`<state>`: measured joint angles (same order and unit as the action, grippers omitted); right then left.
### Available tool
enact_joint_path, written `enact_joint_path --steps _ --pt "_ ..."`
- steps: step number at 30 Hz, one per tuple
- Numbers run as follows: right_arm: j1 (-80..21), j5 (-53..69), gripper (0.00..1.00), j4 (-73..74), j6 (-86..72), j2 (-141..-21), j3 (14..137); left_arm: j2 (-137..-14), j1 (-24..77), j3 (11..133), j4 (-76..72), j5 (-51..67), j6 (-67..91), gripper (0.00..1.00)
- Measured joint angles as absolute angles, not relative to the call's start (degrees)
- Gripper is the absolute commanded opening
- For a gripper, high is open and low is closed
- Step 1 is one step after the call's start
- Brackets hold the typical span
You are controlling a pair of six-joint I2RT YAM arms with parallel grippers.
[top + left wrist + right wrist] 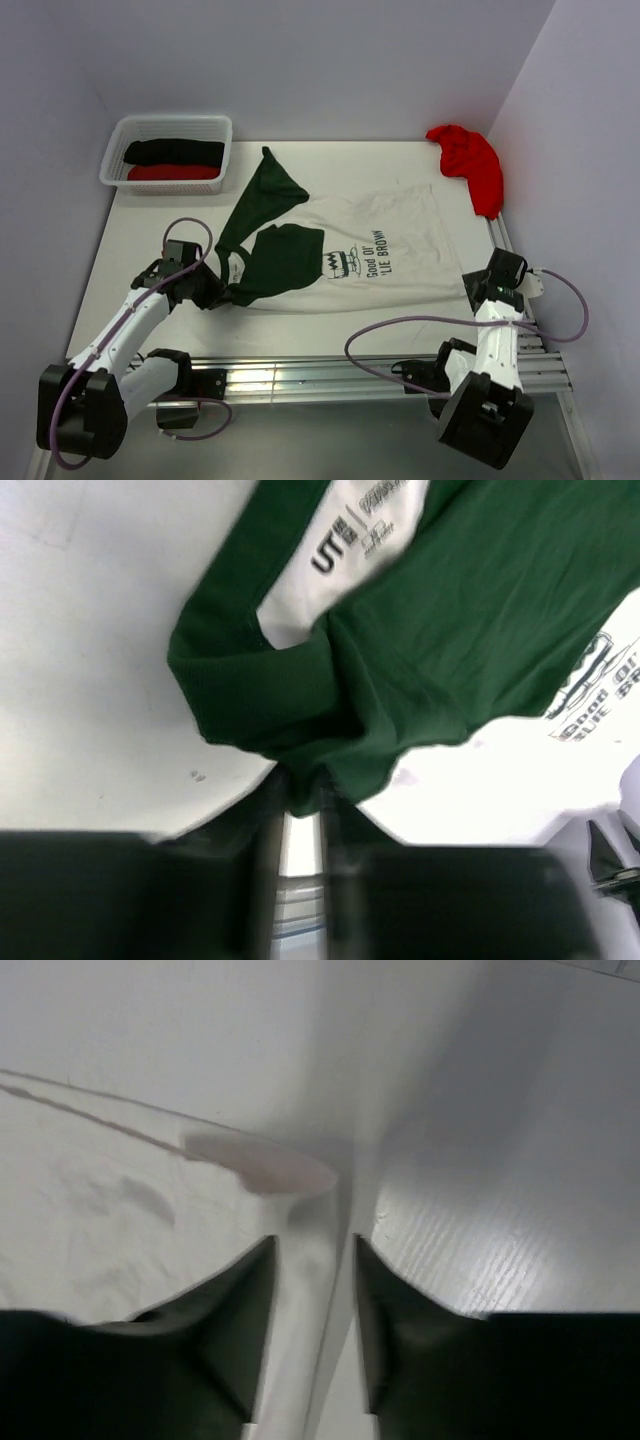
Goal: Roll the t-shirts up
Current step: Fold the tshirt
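Narrowly parted, the left end effector [300,798] is set at the tee's [400,262] green collar fold, mid-frame on the bench [320,322]; a pinch cannot be told. The right end effector [315,1255] is slightly parted over the hem, nothing gripped. Laying-out seems done; regrasping and rolling are called for.

Basket [113,150] back-left, spread t-shirt [410,235] centre, bunched t-shirt [470,160] back-right

Cannot read the whole print [362,262] on the white t-shirt [420,240], partly covered by its folded green sleeve [285,262]. Cannot tell from the blurred wrist view whether the left pincer [300,825] grips the collar [250,695]. Cannot identify the pinkish smear [260,1165] ahead of the right pincer [315,1260]. See only the tops of the black t-shirt [175,152] and red t-shirt [172,172] behind the basket [165,186] wall
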<state>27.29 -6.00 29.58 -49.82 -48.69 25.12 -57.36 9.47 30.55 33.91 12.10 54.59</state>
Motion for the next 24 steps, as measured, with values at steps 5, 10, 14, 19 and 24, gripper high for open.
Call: enact_joint_path --steps 5,10,14,19,24 --pt "27.53 -7.57 0.69 32.99 -49.93 -42.96 25.12 -56.05 12.01 31.48 37.21 11.88 55.11 0.65" --pt "27.55 -8.36 0.68 36.23 -50.09 -38.46 25.34 -52.07 13.06 32.16 42.54 10.39 55.2 0.74" --pt "27.55 -7.81 0.67 36.97 -50.09 -37.5 26.44 -49.34 13.1 33.89 45.91 8.99 55.02 0.74" --pt "27.42 -3.84 0.6 35.94 -49.19 -41.5 31.18 -51.18 13.1 39.77 47.46 7.18 53.8 0.73" --pt "22.63 -2.96 0.58 32.95 -47.0 -50.02 40.14 -61.65 13.1 48.47 43.46 4.91 50.59 0.69"
